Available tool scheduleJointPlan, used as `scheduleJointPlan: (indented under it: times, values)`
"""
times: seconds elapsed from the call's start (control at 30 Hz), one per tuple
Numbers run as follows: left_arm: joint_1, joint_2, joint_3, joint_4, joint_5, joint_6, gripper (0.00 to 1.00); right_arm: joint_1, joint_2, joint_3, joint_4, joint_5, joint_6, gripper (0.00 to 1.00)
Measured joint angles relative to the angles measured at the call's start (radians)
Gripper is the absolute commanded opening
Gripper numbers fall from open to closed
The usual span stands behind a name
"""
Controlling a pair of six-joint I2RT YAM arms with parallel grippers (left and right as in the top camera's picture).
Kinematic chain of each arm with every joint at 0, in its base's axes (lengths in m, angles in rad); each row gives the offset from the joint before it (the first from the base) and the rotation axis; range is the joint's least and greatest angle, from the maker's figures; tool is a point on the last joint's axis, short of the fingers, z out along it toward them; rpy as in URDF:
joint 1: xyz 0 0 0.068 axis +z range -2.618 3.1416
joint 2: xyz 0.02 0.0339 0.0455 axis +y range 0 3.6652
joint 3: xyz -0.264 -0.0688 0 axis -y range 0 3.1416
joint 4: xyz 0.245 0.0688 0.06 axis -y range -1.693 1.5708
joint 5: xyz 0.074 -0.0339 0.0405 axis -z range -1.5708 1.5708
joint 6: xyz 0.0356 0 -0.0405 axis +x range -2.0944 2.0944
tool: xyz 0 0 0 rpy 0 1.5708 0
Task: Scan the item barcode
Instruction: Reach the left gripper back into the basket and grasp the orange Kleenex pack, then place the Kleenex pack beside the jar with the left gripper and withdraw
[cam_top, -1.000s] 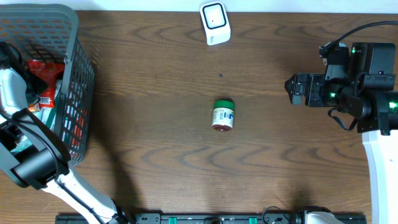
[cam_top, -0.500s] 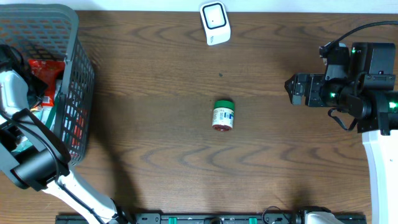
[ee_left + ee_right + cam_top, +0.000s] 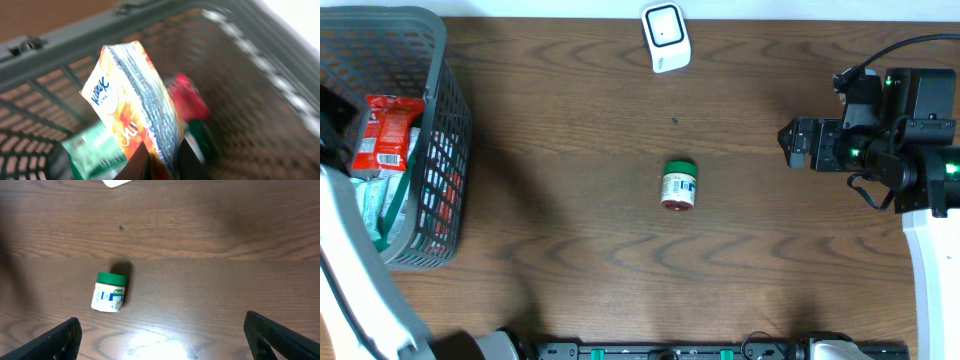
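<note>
Clamping an orange packet (image 3: 131, 100) — juice, perhaps — the left gripper (image 3: 164, 161); right gripper (image 3: 165, 340) wide over wooden table (image 3: 570, 200).

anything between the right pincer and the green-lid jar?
Nothing. The overhead view shows only bare table between the right pincer and the jar. The right wrist view also shows bare wood around the jar.

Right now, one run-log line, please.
left gripper: shut on orange packet, at basket | right gripper: open, empty | jar: sideways on table
</note>
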Motion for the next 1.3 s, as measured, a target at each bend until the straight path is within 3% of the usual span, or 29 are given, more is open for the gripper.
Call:
scheduleJointPlan:
  times: [0.13,0.37,0.7,1.0,1.3]
  values:
    - [-0.138,-0.116,0.000,-0.133,0.032,0.000,0.08,0.000,0.000,0.000,0.000,0.000,0.000,0.99]
    - [-0.517,-0.158,0.000,-0.319,0.045,-0.010,0.08,0.000,0.000,0.002,0.000,0.000,0.000,0.99]
    - [-0.985,0.108,0.000,-0.416,0.004,-0.075,0.08,0.000,0.000,0.003,0.000,0.000,0.000,0.99]
    - [-1.164,0.428,-0.001,-0.297,0.000,-0.101,0.09,0.000,0.000,0.003,0.000,0.000,0.000,0.99]
    - [-1.189,0.571,-0.001,-0.279,-0.035,-0.104,0.11,0.000,0.000,0.003,0.000,0.000,0.000,0.99]
